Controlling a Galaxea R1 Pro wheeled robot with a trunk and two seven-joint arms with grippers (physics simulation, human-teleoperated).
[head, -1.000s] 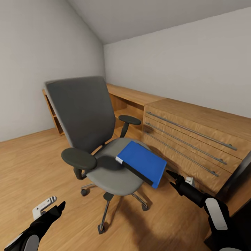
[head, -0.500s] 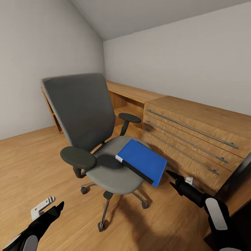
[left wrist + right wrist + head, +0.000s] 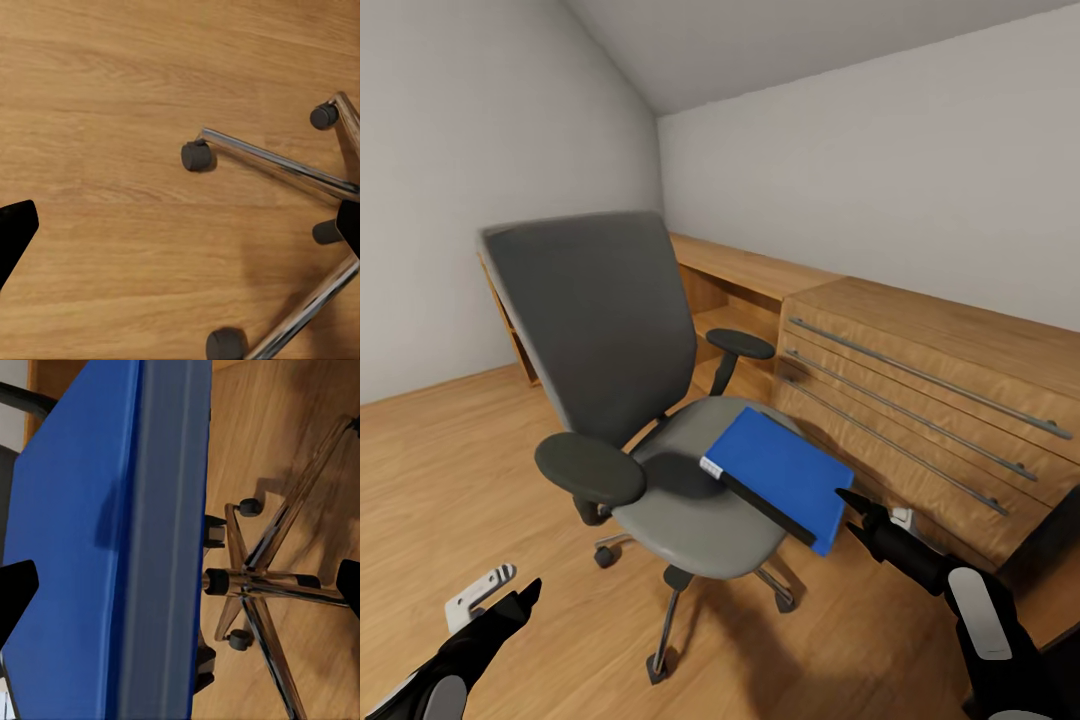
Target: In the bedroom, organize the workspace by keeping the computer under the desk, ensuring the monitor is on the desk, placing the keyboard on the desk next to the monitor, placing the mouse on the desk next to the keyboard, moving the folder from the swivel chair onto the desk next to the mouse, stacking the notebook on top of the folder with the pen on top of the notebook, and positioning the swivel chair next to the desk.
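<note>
**A:** Where is the folder (image 3: 780, 478) at this moment?

**B:** It lies on the seat of the swivel chair (image 3: 622, 380), toward the front corner nearest the wooden chest (image 3: 920, 420). One corner juts past the seat edge, and its dark spine edge faces the robot. I'd judge that overhang is the reason for the approach: it offers a free edge to pinch without touching the cushion.

**A:** And the right gripper (image 3: 857, 512)?

**B:** It sits just beside that overhanging corner, fingers pointed at it. In the right wrist view the 2 dark fingertips (image 3: 16, 594) stand far apart at opposite sides of the picture, with the folder's blue cover and grey-looking edge between them. So the jaws are spread wide and hold nothing; I cannot tell whether a fingertip is touching the folder yet.

**A:** The left gripper (image 3: 525, 598)?

**B:** Low and well away from the chair, over bare wood floor (image 3: 450, 470). Its wrist view looks down at the floor and the chrome legs and castors (image 3: 196, 156) of the chair base, with the fingertips wide apart at the picture's sides. Spread and empty too, probably parked out of the way.

**A:** How far along is the job?

**B:** By my reading, early: the folder has not left the chair, and the chair stands by the light wood chest. A careless pinch could tip the folder off the seat or roll the chair.
</note>
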